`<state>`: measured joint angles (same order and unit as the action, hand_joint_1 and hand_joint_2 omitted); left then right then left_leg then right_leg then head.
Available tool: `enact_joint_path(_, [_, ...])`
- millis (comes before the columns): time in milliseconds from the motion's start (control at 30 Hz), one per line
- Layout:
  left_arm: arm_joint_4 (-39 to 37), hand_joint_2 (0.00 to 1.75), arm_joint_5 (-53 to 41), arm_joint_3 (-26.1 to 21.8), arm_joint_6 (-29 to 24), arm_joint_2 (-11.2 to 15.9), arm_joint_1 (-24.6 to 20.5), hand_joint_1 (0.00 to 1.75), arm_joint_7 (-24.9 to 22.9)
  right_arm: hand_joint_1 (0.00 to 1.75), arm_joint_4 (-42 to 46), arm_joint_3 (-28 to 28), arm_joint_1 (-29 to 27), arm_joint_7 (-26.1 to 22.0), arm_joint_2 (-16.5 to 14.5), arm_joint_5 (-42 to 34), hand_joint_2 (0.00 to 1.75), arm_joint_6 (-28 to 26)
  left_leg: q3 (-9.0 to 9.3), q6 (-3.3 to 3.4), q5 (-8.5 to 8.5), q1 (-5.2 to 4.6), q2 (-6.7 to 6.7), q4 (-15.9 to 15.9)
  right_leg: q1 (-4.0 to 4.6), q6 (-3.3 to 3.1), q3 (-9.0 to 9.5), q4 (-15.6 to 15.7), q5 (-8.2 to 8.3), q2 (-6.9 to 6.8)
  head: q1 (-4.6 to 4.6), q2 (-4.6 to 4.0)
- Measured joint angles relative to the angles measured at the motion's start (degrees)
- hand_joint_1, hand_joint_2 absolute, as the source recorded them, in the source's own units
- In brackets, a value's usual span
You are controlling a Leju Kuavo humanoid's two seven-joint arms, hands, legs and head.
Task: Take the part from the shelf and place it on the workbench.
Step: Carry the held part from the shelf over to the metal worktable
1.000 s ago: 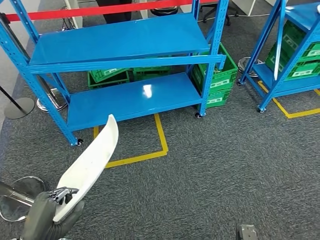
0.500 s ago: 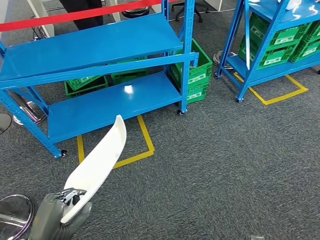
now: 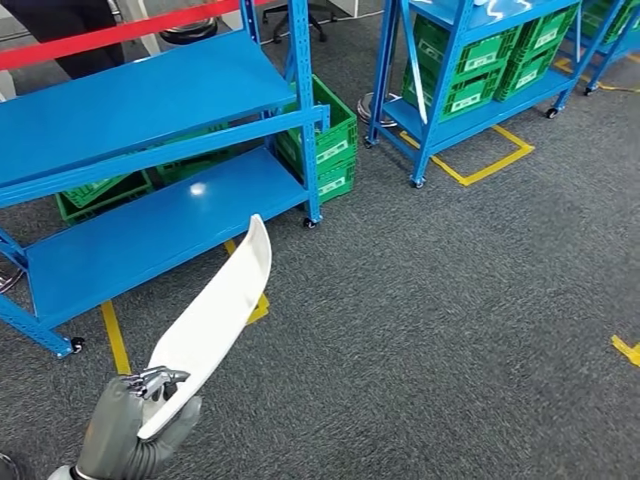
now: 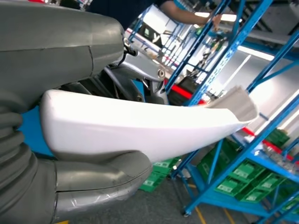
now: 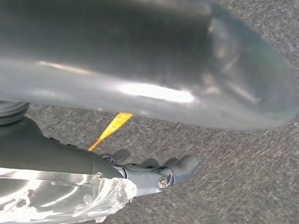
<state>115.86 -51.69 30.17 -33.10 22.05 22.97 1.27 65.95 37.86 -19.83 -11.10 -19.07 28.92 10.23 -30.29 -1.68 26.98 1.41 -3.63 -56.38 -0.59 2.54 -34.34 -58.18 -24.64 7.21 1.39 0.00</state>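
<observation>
The part [image 3: 215, 315] is a long, curved white shell. My left hand [image 3: 124, 430] grips its near end at the lower left of the head view, and the far end points up toward the blue shelf [image 3: 151, 100]. Seen from the left wrist, the part [image 4: 141, 128] lies between the thick grey thumb and the darker fingers [image 4: 141, 70] of my left hand [image 4: 70, 46]. My right hand [image 5: 134, 175] hangs over the grey carpet with its fingers stretched out and nothing in them.
The two-level blue shelf stands on yellow floor tape [image 3: 113, 335], with green crates [image 3: 324, 150] beside and behind it. A second blue shelf [image 3: 423, 100] holding green crates stands at the back right. Red barrier tape [image 3: 113, 35] runs behind, with a person [image 3: 53, 15] beyond it. Grey carpet lies ahead and to the right.
The camera has swung to the right, so the shelves slide left in the picture and the second shelf comes further in. My left hand still holds the part the same way.
</observation>
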Motion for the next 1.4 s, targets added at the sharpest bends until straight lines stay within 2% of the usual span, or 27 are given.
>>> enact_joint_path(67, [0.0,1.75,0.0,0.0,-0.1,-0.2,-0.2,1.69,0.1,0.0,0.1,0.2,-0.3,0.3,-0.1,0.2,0.0,0.0,0.05,0.9,-0.29,0.05,1.28,0.2,0.02,0.57,-0.96,-1.4,-0.98,-1.93,-0.25,0.0])
enact_joint_path(100, [0.0,1.75,0.1,0.0,-0.2,-0.3,-0.2,1.69,0.1,0.0,0.1,0.3,-0.4,0.4,-0.1,0.3,0.0,0.0,0.07,1.24,-0.4,0.11,2.02,0.3,0.08,0.75,-2.0,-3.7,-2.52,-3.61,-0.42,0.0])
enact_joint_path(133, [0.0,1.75,0.2,0.0,-0.2,-0.4,0.0,1.69,0.2,0.0,0.2,0.3,-0.3,0.6,-0.2,0.4,0.0,0.1,0.03,1.47,-0.42,0.04,2.75,0.3,0.12,0.91,-3.61,-7.3,-4.6,-5.4,-0.62,0.0])
enact_joint_path(167, [0.0,1.75,0.4,0.0,-0.3,-0.5,0.1,1.69,0.2,0.0,0.2,0.3,-0.3,0.9,-0.2,0.5,0.0,0.2,0.0,1.57,-0.42,-0.04,3.5,0.3,0.09,1.09,-5.49,-11.5,-6.74,-6.3,-0.74,0.0])
enact_joint_path(200, [0.0,1.75,0.5,-0.1,-0.3,-0.6,0.2,1.69,0.2,0.0,0.2,0.3,-0.3,1.1,-0.3,0.6,0.0,0.2,-0.03,1.59,-0.42,-0.1,4.25,0.3,0.04,1.23,-7.04,-15.0,-8.25,-6.66,-0.74,0.0])
enact_joint_path(233, [0.0,1.75,0.6,-0.1,-0.3,-0.7,0.3,1.69,0.2,0.0,0.1,0.3,-0.4,1.4,-0.3,0.6,0.0,0.3,-0.04,1.59,-0.41,-0.14,4.97,0.3,0.01,1.34,-7.7,-16.9,-8.76,-6.81,-0.75,0.0])
enact_joint_path(267, [0.0,1.75,0.6,-0.2,-0.4,-0.7,0.3,1.69,0.2,0.0,0.1,0.3,-0.5,1.6,-0.4,0.6,0.0,0.3,0.0,1.55,-0.38,-0.16,5.63,0.3,0.0,1.38,-7.14,-16.4,-8.15,-6.93,-0.75,0.0])
enact_joint_path(300, [0.0,1.75,0.6,-0.2,-0.4,-0.7,0.3,1.69,0.2,0.0,0.1,0.3,-0.6,1.7,-0.4,0.6,0.0,0.3,0.09,1.47,-0.33,-0.16,6.25,0.3,-0.01,1.34,-5.32,-13.4,-6.65,-7.23,-0.75,0.0])
enact_joint_path(367, [0.0,1.75,0.6,-0.3,-0.4,-0.8,0.3,1.69,0.2,0.0,0.2,0.3,-0.6,1.7,-0.4,0.6,0.0,0.4,0.45,1.06,-0.08,-0.36,7.31,0.2,0.02,1.09,-0.27,-5.0,-3.49,-9.31,-0.76,0.0])
enact_joint_path(433, [0.0,1.75,0.7,-0.4,-0.5,-0.9,0.4,1.69,0.2,0.0,0.2,0.3,-0.4,1.8,-0.5,0.6,0.0,0.4,0.88,0.38,0.17,-0.65,8.13,0.2,0.11,0.52,2.12,-0.7,-2.31,-10.69,-0.65,0.0])
enact_joint_path(500, [0.0,1.75,1.1,-0.5,-0.8,-1.1,0.5,1.69,0.2,0.0,0.2,0.3,-0.5,2.2,-0.5,0.7,0.0,0.6,1.23,-0.37,0.2,-0.62,8.96,0.4,0.28,-0.28,1.79,-0.6,-2.22,-9.82,-0.58,0.0])
enact_joint_path(567, [0.0,1.75,1.6,-1.0,-1.0,-1.2,0.7,1.69,0.2,0.0,0.3,0.3,-0.7,2.9,-0.6,0.8,0.0,1.0,1.09,-1.12,1.03,-0.41,8.14,-0.3,0.18,-1.14,1.83,-0.4,-1.83,-8.82,-0.51,0.0])
enact_joint_path(633, [0.0,1.75,2.0,-1.7,-1.1,-1.3,1.0,1.69,0.2,0.0,0.6,0.2,-0.8,3.6,-0.7,0.8,0.0,1.5,-1.06,-1.53,4.23,-0.34,5.65,-5.1,-0.01,-1.86,1.9,-0.2,-1.32,-7.81,-0.34,0.0])
enact_joint_path(700, [0.0,1.75,2.2,-2.4,-1.2,-1.5,1.3,1.69,0.3,0.0,1.0,0.0,-1.1,4.3,-0.8,0.5,0.0,1.8,-5.12,-1.56,7.92,-0.38,4.23,-13.2,0.1,-2.18,1.62,-0.2,-1.1,-6.57,-0.29,0.0])
enact_joint_path(733, [0.0,1.75,2.3,-2.7,-1.2,-1.7,1.4,1.69,0.5,0.0,1.2,-0.1,-1.3,4.5,-0.8,0.3,0.0,1.9,-6.66,-1.5,8.47,-0.4,4.04,-16.0,0.18,-2.23,1.55,-0.2,-1.07,-5.88,-0.3,0.0])
enact_joint_path(767, [0.0,1.75,2.3,-3.0,-1.1,-1.8,1.4,1.69,0.6,0.0,1.4,-0.2,-1.5,4.9,-0.8,0.0,0.0,2.1,-7.21,-1.38,7.75,-0.43,3.94,-16.6,0.23,-2.24,1.55,-0.2,-1.06,-5.14,-0.31,0.0])
enact_joint_path(833, [0.0,1.75,2.3,-3.6,-1.0,-2.2,1.5,1.69,0.8,0.0,2.2,-0.7,-2.2,5.7,-0.9,-0.8,0.0,2.2,-5.15,-0.98,3.62,-0.45,3.27,-11.4,0.26,-2.16,1.69,-0.2,-1.01,-3.69,-0.31,0.0])
enact_joint_path(900, [0.0,1.75,2.2,-4.1,-0.9,-2.6,1.6,1.69,1.0,0.0,3.4,-1.4,-2.8,6.5,-0.9,-1.6,0.0,2.3,-1.9,-0.46,0.19,-0.4,0.9,-3.7,0.31,-1.81,1.55,-0.3,-0.97,-2.31,-0.33,0.0])
enact_joint_path(967, [0.0,1.75,2.1,-4.6,-0.8,-3.0,1.7,1.69,1.2,0.0,4.4,-2.0,-3.3,7.2,-0.9,-2.1,0.0,2.4,-0.58,0.0,-0.52,-0.49,-0.49,-0.2,0.28,-1.13,0.97,-0.4,-0.88,-1.08,-0.34,0.0])
enact_joint_path(1033, [0.0,1.75,2.1,-5.0,-0.8,-3.4,1.8,1.69,1.4,0.0,5.3,-2.4,-4.1,8.0,-1.0,-2.5,0.0,2.4,-0.47,0.61,-0.61,-0.55,0.54,0.2,0.14,-0.37,0.39,-0.4,-0.74,-0.23,-0.37,0.0])
enact_joint_path(1100, [0.0,1.75,2.3,-5.5,-0.9,-3.8,2.0,1.69,1.6,0.0,6.1,-2.8,-4.6,8.8,-1.0,-2.8,0.0,2.4,-0.31,1.33,-0.9,-0.4,1.81,0.5,0.21,0.16,-0.78,-2.5,-2.28,-2.04,-0.69,0.0])
enact_joint_path(1167, [0.0,1.75,3.0,-6.0,-1.1,-4.3,2.4,1.69,1.7,0.0,6.9,-3.2,-4.9,9.4,-1.0,-3.0,0.0,2.5,-0.26,1.74,-0.96,-0.44,3.25,0.6,0.27,0.57,-3.87,-9.3,-6.33,-5.31,-1.03,0.0])
enact_joint_path(1200, [0.0,1.75,3.3,-6.2,-1.2,-4.5,2.7,1.69,1.8,0.0,7.2,-3.4,-5.0,9.7,-1.0,-3.0,0.0,2.6,-0.28,1.81,-0.93,-0.49,4.0,0.6,0.21,0.78,-5.68,-13.2,-8.3,-6.25,-1.09,0.0])
enact_joint_path(1233, [0.0,1.75,3.7,-6.4,-1.3,-4.7,2.9,1.69,1.9,0.0,7.4,-3.6,-5.1,9.9,-1.0,-3.1,0.0,2.6,-0.29,1.83,-0.91,-0.53,4.73,0.6,0.13,0.96,-6.86,-16.0,-9.36,-6.66,-1.08,0.0])
enact_joint_path(1267, [0.0,1.75,4.2,-6.6,-1.3,-4.9,3.0,1.69,2.0,0.0,7.7,-3.7,-5.2,10.0,-1.0,-3.0,0.0,2.7,-0.27,1.79,-0.87,-0.52,5.4,0.6,0.05,1.1,-6.99,-16.7,-9.3,-6.85,-1.1,0.0])
enact_joint_path(1300, [0.0,1.75,4.9,-6.8,-1.3,-5.0,3.1,1.69,2.3,0.0,7.8,-3.8,-5.3,10.1,-1.0,-3.0,0.0,2.7,-0.2,1.71,-0.81,-0.5,6.02,0.6,-0.03,1.2,-5.96,-15.2,-8.28,-7.05,-1.09,0.0])
enact_joint_path(1400, [0.1,1.75,8.3,-7.7,-1.4,-5.6,3.5,1.69,4.3,0.0,8.4,-4.1,-5.3,9.7,-1.0,-2.7,0.0,2.8,0.28,0.95,-0.37,-0.51,7.63,0.4,-0.19,1.16,0.71,-3.8,-3.78,-9.3,-1.08,0.0])
